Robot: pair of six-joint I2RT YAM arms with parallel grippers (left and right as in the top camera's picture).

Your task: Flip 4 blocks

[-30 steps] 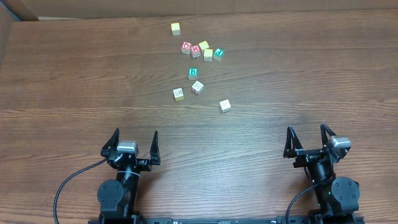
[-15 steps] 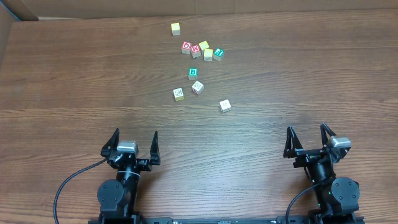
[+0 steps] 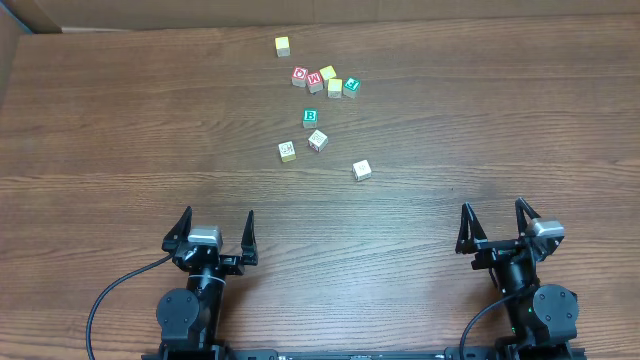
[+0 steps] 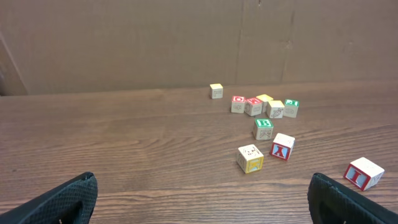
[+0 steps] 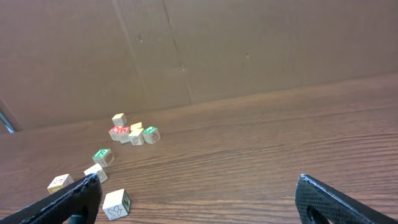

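Not begun, by the look of it: all four blocks left to flip.
Overhead: blocks scattered loosely mid-counter, just short of the other cubes, well apart from left claw and right claw, both spread wide and empty. Left wrist: green "B" block near red-marked block, small wooden cubes with pale faces. Right wrist: nearest cream block low at left, untouched.
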